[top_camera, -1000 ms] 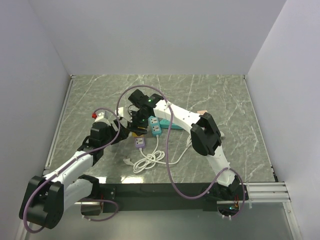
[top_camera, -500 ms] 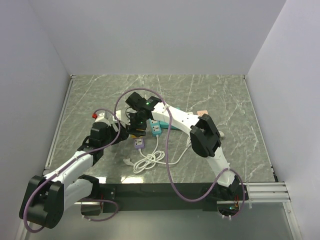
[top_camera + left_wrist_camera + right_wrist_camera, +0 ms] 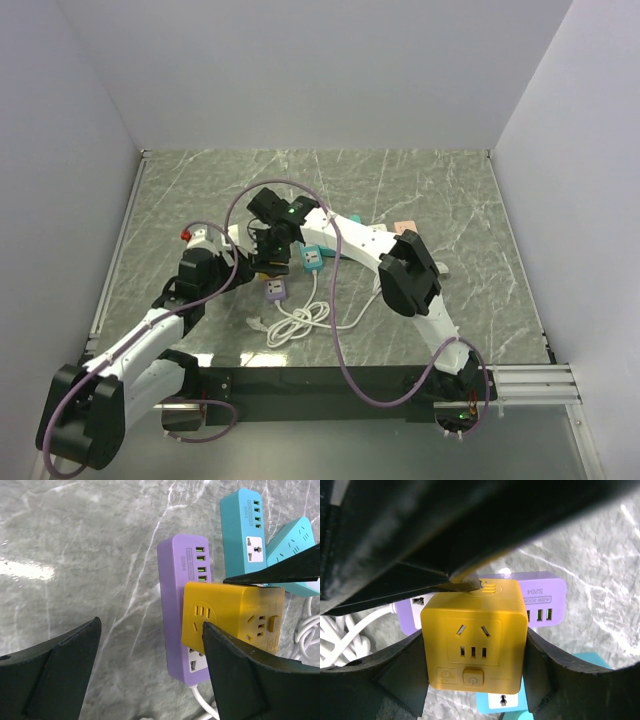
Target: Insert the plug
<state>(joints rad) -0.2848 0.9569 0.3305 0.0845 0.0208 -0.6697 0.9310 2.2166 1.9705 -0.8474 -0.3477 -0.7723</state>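
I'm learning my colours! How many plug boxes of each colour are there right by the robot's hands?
Yellow socket cube: 1
Purple power strip: 1
Teal power strips: 2
Total: 4

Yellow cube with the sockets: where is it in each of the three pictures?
Top view: the yellow cube shows as a small patch left of centre, mostly hidden under the arm tips.
Left wrist view: right of centre.
Right wrist view: dead centre, large.
Shared landmark: the purple power strip, right beside the cube in every view.
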